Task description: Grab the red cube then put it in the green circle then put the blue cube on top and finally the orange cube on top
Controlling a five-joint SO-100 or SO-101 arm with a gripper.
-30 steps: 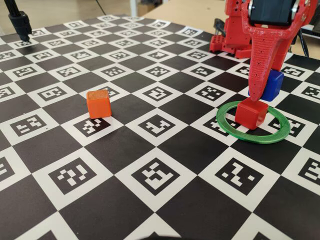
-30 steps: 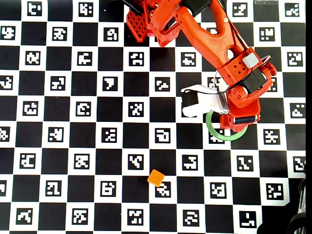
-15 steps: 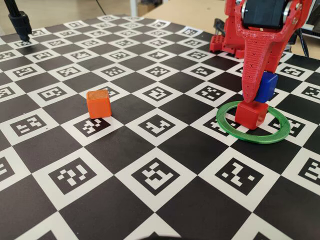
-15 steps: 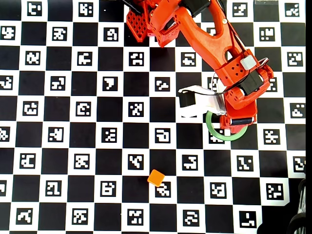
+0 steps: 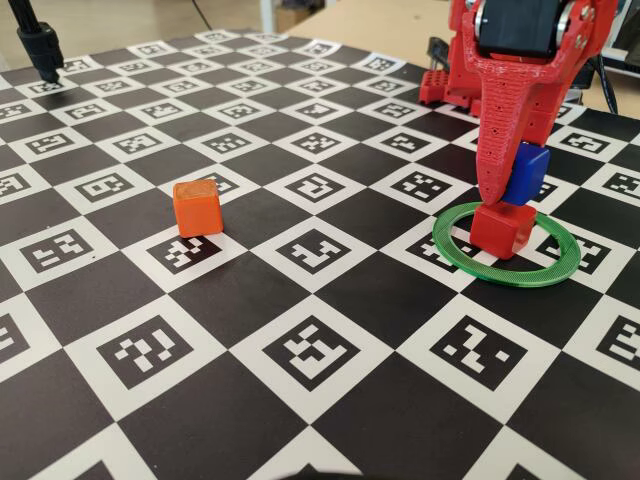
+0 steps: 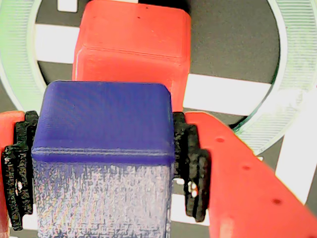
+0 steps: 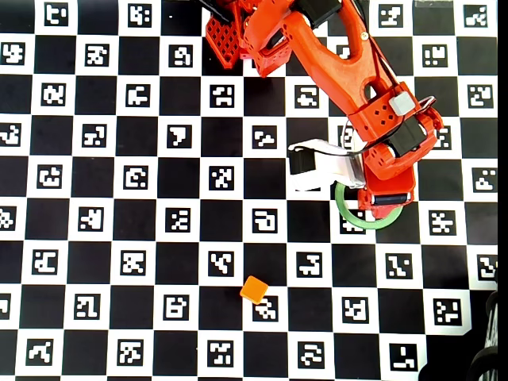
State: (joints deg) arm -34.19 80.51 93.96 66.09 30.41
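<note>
Holding the blue cube (image 6: 105, 148) tight between my two black pads (image 6: 190, 168), one on each side of it in the wrist view; my pincer (image 5: 497, 195) is clamped on it. In the fixed view the blue cube (image 5: 523, 172) hangs above the board, partly hidden behind my red finger, just above and a bit behind the red cube (image 5: 502, 227). Whether the two touch, can't tell from that angle.

Wrist view puts the red cube (image 6: 132, 47) right past the blue one, w/ the green circle (image 6: 17, 54) curving round both sides. Red cube sits inside the green circle (image 5: 505, 264), on the checkered marker board (image 5: 300, 300), about at the ring's centre in the fixed view.

Overhead: my arm covers both cubes; only part of the green circle (image 7: 347, 213) shows below the wrist.

Orange cube (image 5: 197, 207) stands alone well to the left in the fixed view, dull brownish face up, apart from the ring. Overhead it's (image 7: 254, 289) below and left of the ring.
</note>
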